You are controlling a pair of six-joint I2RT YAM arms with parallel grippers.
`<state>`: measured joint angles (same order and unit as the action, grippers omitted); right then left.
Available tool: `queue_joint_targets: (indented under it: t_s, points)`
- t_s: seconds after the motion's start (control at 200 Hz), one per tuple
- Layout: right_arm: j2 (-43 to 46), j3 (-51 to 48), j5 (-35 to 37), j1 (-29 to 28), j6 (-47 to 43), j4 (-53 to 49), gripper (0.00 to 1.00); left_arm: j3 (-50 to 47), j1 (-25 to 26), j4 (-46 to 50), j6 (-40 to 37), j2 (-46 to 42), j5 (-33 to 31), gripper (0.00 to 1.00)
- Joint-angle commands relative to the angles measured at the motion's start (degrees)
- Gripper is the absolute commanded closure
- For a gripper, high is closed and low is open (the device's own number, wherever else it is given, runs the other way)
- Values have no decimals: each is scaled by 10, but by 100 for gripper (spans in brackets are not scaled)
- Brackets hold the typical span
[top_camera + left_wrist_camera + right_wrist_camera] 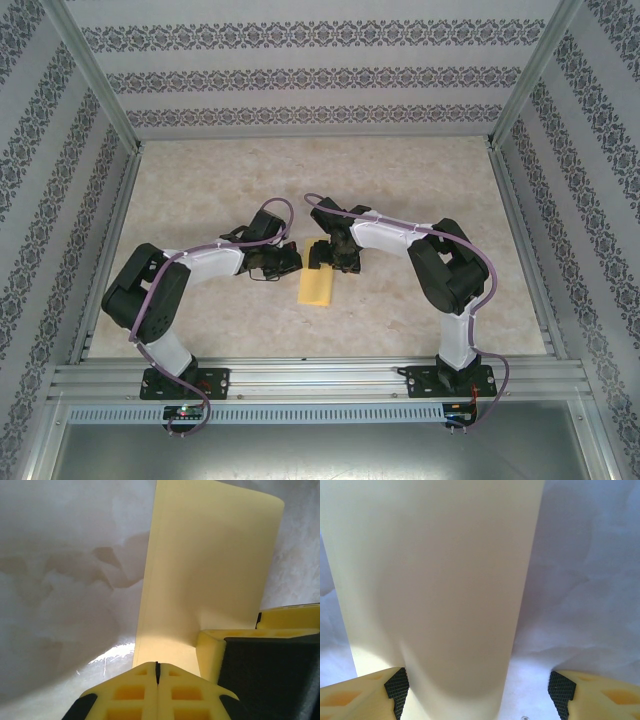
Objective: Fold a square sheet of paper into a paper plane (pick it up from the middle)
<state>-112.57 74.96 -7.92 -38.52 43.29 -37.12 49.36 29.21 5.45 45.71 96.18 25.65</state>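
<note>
No legible text, label or number anywhere.

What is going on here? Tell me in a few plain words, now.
Two robot arms are working on a yellow sheet of paper lying on the table. The sheet looks like a narrow rectangle, apparently folded, and has no plane shape yet. The left gripper is shut with its fingertips at the paper's edge. Whether it actually pinches the paper cannot be told. The right gripper stands open, one finger over the strip and the other beyond its edge.
</note>
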Motion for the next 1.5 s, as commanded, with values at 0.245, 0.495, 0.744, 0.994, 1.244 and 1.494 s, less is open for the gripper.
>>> queue_joint_targets:
  t_s: [0.245, 0.495, 0.744, 0.994, 1.244, 1.494]
  points:
    - [-61, -21, 17, -3, -2, 2, 21, 20, 8, -14, 12, 24, 11, 100]
    - [-63, -21, 16, -4, -1, 3, 21, 35, 17, -7, 11, 47, 15, 100]
    - [-64, -21, 15, -4, -2, 4, 21, 42, 22, -3, 10, 58, 12, 100]
    - [-65, -21, 12, -4, -1, 8, 21, 39, 25, 14, 9, 72, -5, 100]
    - [-67, -19, 9, -4, -3, 11, 21, 27, 25, 22, 8, 69, -22, 100]
    - [-3, -22, -13, 3, -6, 37, 20, 18, 26, 27, 10, 70, -33, 100]
